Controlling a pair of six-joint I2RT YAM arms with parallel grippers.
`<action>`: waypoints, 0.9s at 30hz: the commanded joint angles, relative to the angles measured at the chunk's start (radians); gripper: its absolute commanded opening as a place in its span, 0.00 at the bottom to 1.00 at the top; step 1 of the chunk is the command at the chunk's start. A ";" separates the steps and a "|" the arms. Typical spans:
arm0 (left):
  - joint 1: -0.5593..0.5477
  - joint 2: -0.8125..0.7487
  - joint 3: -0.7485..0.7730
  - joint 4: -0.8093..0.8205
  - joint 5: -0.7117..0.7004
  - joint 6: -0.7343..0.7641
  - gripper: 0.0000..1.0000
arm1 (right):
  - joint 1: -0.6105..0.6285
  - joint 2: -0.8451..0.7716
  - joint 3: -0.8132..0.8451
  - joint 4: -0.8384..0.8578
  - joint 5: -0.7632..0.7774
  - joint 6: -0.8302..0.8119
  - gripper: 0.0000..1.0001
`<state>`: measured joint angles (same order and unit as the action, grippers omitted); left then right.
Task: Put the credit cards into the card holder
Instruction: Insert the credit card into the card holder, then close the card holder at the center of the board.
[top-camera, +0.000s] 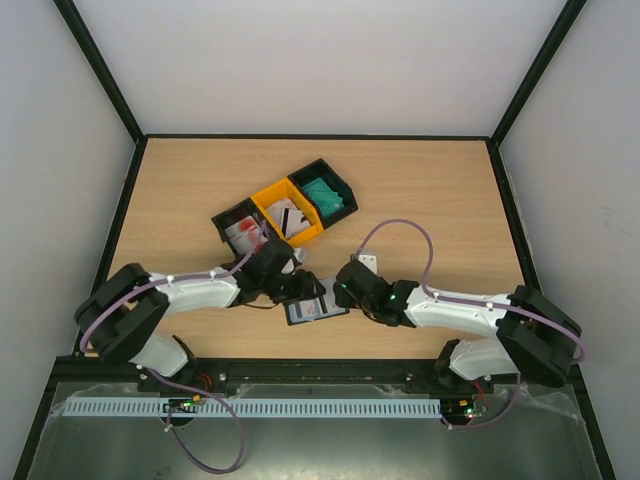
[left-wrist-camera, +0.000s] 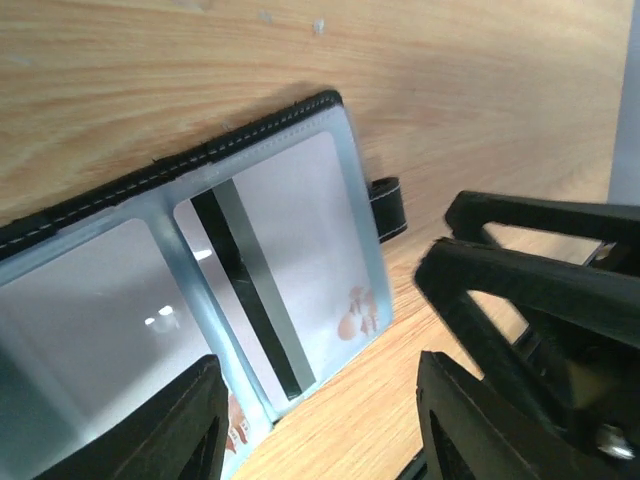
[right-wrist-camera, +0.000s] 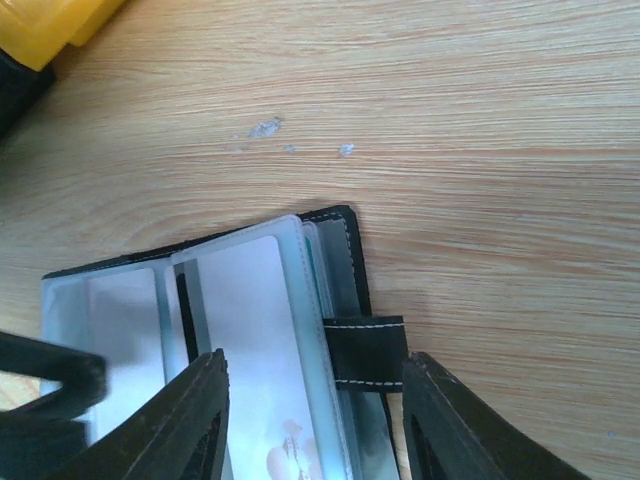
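One white, dark-striped credit card (left-wrist-camera: 250, 290) seems sleeved in the black folding card holder (top-camera: 315, 308) open on the wooden surface (top-camera: 430, 190), while left fingers (left-wrist-camera: 190, 425) and right fingers (right-wrist-camera: 195, 420) gape empty and more cards (top-camera: 325, 193) wait in the black and yellow bins (top-camera: 306, 234).

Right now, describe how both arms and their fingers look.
Left arm and right arm: white links with bulky black joints, and a looping lilac cable on each. A green light glows on the right arm. The fingers are black, angular plastic.
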<state>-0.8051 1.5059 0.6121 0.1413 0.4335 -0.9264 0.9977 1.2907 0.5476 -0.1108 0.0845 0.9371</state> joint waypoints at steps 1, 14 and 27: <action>-0.003 -0.092 -0.007 -0.124 -0.106 0.003 0.56 | 0.003 0.065 0.049 -0.086 0.054 -0.008 0.44; 0.050 -0.297 -0.152 -0.356 -0.298 -0.085 0.55 | 0.003 0.162 0.086 -0.165 0.061 -0.046 0.40; 0.087 -0.319 -0.248 -0.227 -0.150 -0.143 0.63 | -0.045 0.030 -0.047 0.056 -0.127 0.032 0.52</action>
<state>-0.7250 1.1690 0.3885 -0.0891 0.2417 -1.0409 0.9863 1.3991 0.5819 -0.1467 0.0238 0.9134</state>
